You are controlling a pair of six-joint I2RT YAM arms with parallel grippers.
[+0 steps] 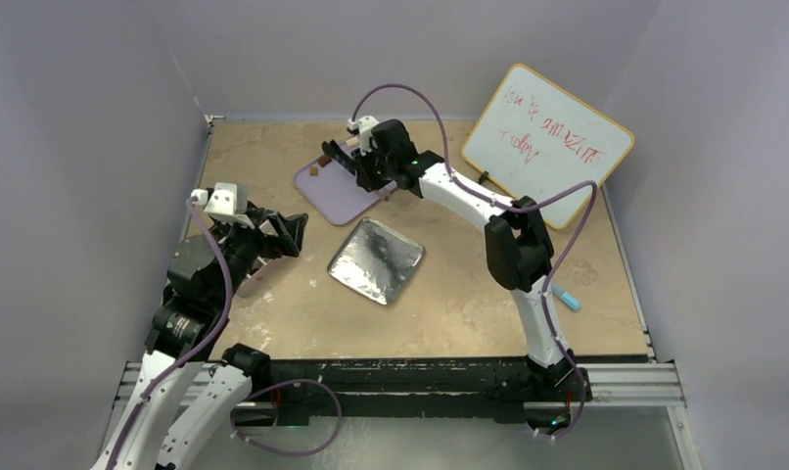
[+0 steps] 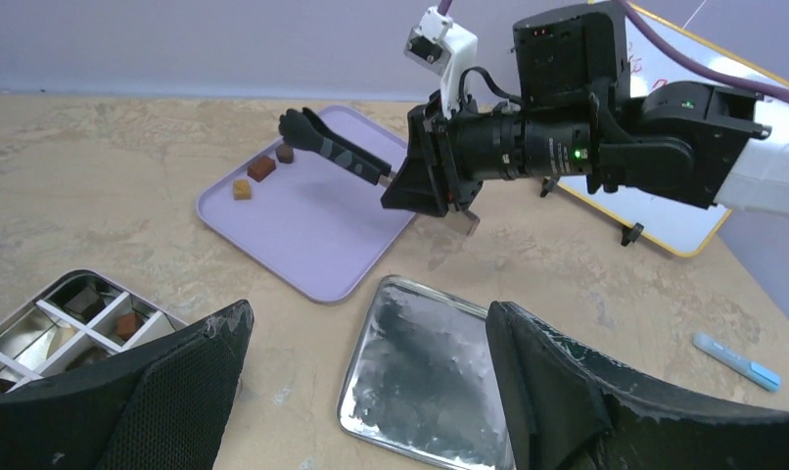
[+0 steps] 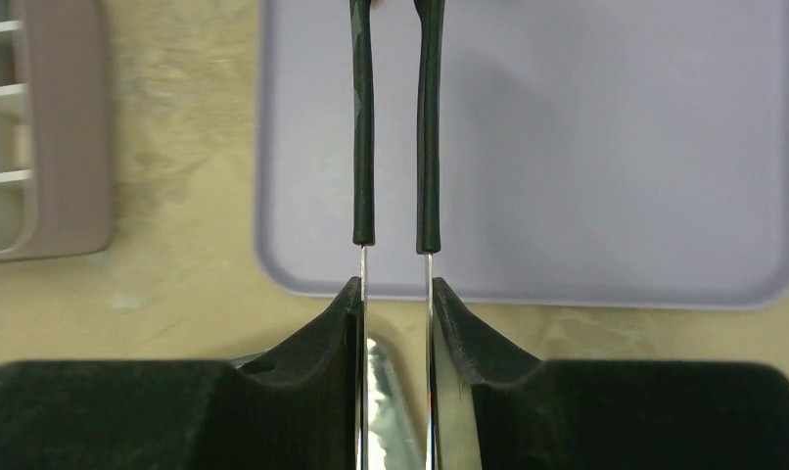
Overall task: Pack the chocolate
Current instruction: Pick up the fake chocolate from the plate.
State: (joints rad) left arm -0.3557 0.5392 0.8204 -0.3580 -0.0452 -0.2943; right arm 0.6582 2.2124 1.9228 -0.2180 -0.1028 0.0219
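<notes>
Grips slim black-tipped tongs (image 2: 332,147) in right pincer (image 3: 395,294), tips just beside three lumps of chocolate (image 2: 261,168) at far corner of lilac tray (image 2: 312,225). Holds left pincer (image 2: 368,318) wide open, empty, above surface (image 2: 97,176) near divided box (image 2: 38,304), apparently containing more lumps.

right gripper (image 3: 395,294): black fingers (image 3: 312,352) clamped on the bare metal strips of the tongs, one from each side
tongs (image 3: 363,147): two dark-sleeved arms, almost parallel, a narrow gap between; tips cut off by the top edge
tray (image 3: 616,147): lilac, flat, rounded corners, beneath the tongs' arms
divided box (image 3: 48,147): at the left edge, pale partitions, apart from the tray
table (image 3: 185,176): beige, mottled, showing between box and tray
</notes>
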